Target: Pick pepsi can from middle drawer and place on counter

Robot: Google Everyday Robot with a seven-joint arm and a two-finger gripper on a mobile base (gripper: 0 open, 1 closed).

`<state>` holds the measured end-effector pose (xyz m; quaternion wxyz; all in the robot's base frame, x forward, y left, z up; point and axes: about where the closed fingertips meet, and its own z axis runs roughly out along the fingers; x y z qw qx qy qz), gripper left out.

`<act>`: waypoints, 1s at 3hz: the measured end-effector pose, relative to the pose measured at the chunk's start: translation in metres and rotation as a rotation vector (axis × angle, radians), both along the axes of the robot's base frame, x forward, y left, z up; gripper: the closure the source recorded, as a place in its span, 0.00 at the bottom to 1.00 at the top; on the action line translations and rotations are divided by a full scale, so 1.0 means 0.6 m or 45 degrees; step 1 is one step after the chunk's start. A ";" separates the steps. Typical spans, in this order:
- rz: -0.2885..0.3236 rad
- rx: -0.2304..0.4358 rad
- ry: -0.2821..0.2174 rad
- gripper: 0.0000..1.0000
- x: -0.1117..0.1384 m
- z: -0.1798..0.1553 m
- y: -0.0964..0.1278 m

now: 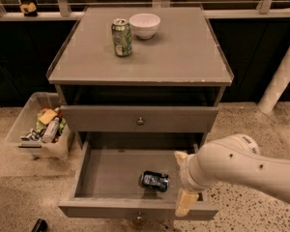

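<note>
We see the gripper (182,179) at the right end of the open middle drawer (111,170), its jaws spread wide and holding nothing; the white arm (241,166) hides their roots. The pepsi can (154,181) lies on its side just left of them, its label unreadable. On the worktop (183,57) stand a green can (122,36) and a white bowl (145,25).

White rounded arm (244,166), cream-fingered end effector (180,183) at lower right
</note>
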<state>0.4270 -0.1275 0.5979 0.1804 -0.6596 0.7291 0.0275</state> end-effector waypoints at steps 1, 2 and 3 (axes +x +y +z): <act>-0.013 -0.082 -0.112 0.00 0.066 -0.031 -0.002; -0.170 -0.127 -0.052 0.00 0.129 -0.076 -0.037; -0.222 -0.119 -0.040 0.00 0.147 -0.081 -0.044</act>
